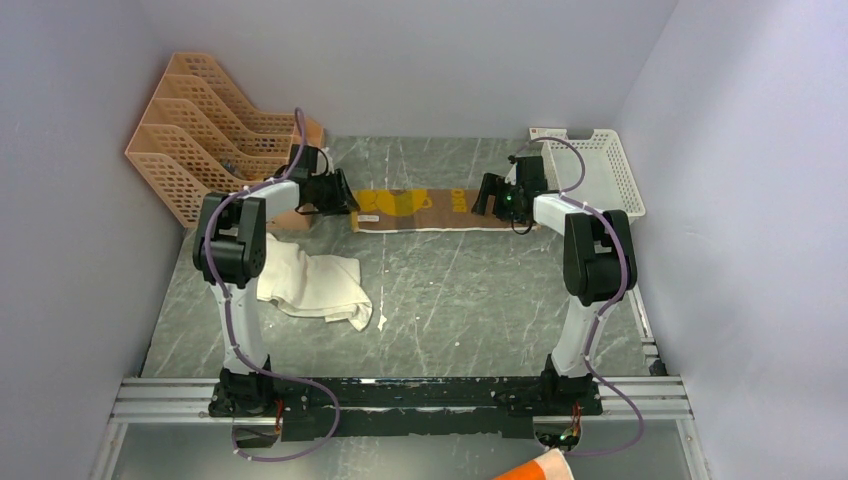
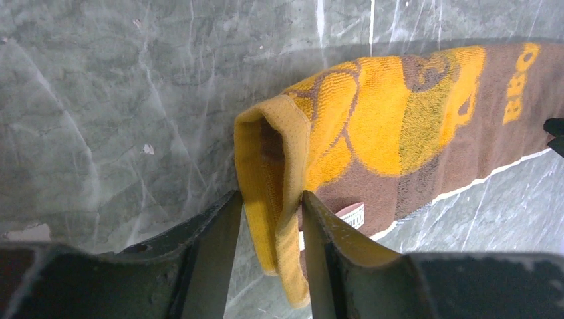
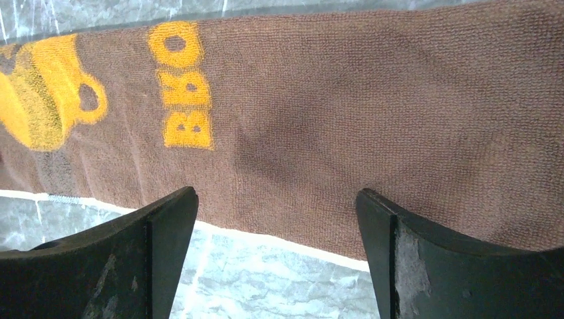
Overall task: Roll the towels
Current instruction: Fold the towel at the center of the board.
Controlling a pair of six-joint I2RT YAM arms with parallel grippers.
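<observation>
A brown towel with yellow print [image 1: 420, 208] lies flat along the far middle of the table. My left gripper [image 1: 345, 205] is at its left end, closing on the yellow end fold [image 2: 279, 219], which is lifted and curled over. The rest of the towel [image 2: 425, 133] stretches away to the right. My right gripper [image 1: 487, 200] is open over the towel's right part [image 3: 332, 119], its fingers [image 3: 166, 226] straddling the near white edge. A crumpled white towel [image 1: 315, 280] lies at the left, near the left arm.
An orange lattice file rack [image 1: 215, 125] stands at the back left. A white plastic basket [image 1: 605, 165] stands at the back right. The grey marble tabletop [image 1: 470, 300] spreads in front of the towels. Grey walls close in both sides.
</observation>
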